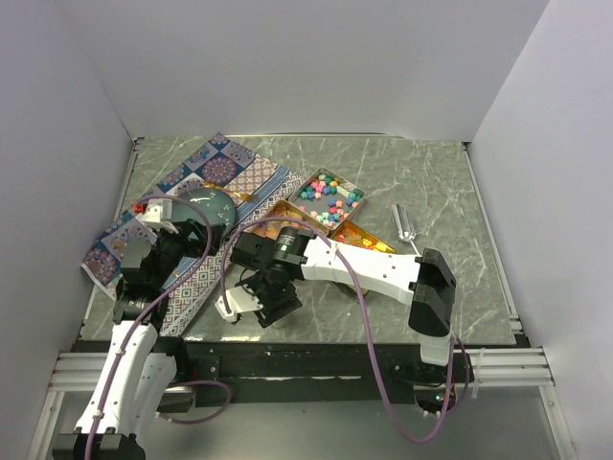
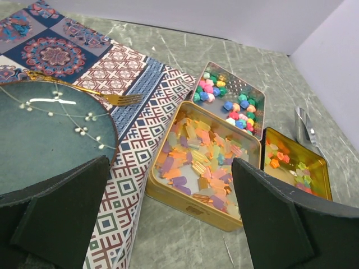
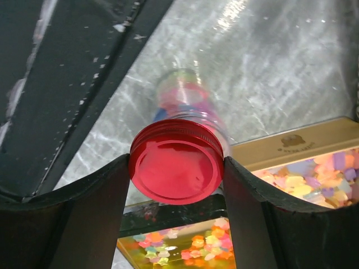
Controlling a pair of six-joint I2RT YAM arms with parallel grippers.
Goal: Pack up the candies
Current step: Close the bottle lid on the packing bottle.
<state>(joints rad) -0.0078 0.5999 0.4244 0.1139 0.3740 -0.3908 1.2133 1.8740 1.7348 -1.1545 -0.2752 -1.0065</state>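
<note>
**Left fingers (image 1: 182,233) are hanging open by the plate (image 2: 39,140); right fingers (image 1: 273,292) are pinching the red lid (image 3: 176,168) of a jar (image 3: 185,95).**

The left arm (image 1: 124,364) is leaning forward over the patterned mat (image 2: 140,84). Its fingers are standing spread wide and holding nothing, the teal plate and a gold fork (image 2: 112,99) are lying on their left side, and the candies (image 2: 205,159) are lying ahead between them in three gold tins (image 2: 185,204) on the counter (image 2: 247,50). The right arm (image 1: 374,273) is reaching across to the left, low over the counter just beside the tins. Its fingers are pressing on both sides of the red lid, and the clear jar is holding more candies in coloured layers.
</note>
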